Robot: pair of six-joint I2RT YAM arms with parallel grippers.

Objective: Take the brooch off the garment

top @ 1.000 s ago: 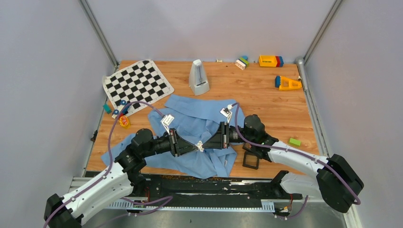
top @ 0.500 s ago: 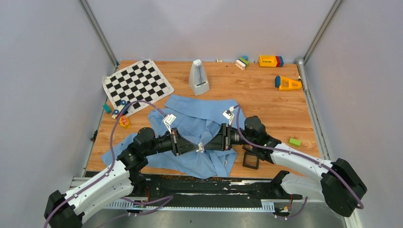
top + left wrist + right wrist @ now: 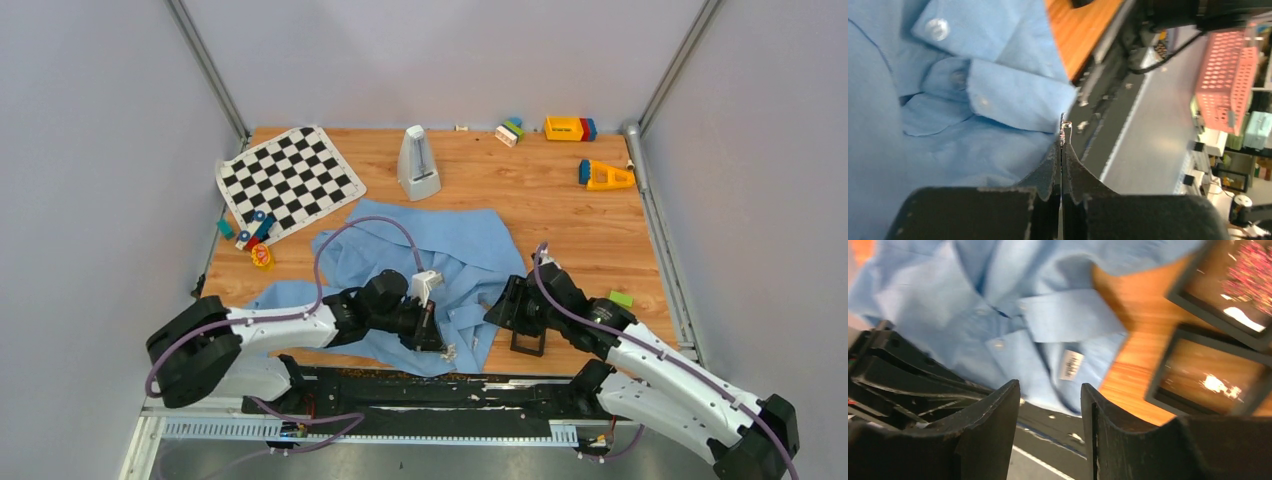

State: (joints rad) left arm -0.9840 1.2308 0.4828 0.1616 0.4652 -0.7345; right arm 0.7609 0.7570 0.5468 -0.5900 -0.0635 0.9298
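The garment [image 3: 430, 255] is a light blue shirt lying crumpled on the wooden table, and it fills the left half of the left wrist view [image 3: 948, 100]. My left gripper [image 3: 438, 342] sits at the shirt's near edge, shut on the brooch [image 3: 450, 350]. In its own view the brooch [image 3: 1063, 127] is a thin sparkly piece sticking out past the gripper [image 3: 1062, 145], just off the cloth's edge. My right gripper [image 3: 497, 308] hangs open to the right of the shirt with nothing between its fingers [image 3: 1050, 395]. The shirt's collar and label [image 3: 1070, 365] lie beyond it.
A black square frame [image 3: 527, 340] lies under the right gripper, seen close in the right wrist view [image 3: 1213, 375]. A checkered mat [image 3: 290, 180], a metronome [image 3: 419, 163], toy blocks [image 3: 570, 128], an orange wedge [image 3: 606, 176], a green block [image 3: 620, 298] and small toys [image 3: 255, 235] are also here.
The left gripper shut on the brooch and pulled it toward the near edge of the table. The right gripper opened, let go and drew back to the right. The shirt settled flatter.
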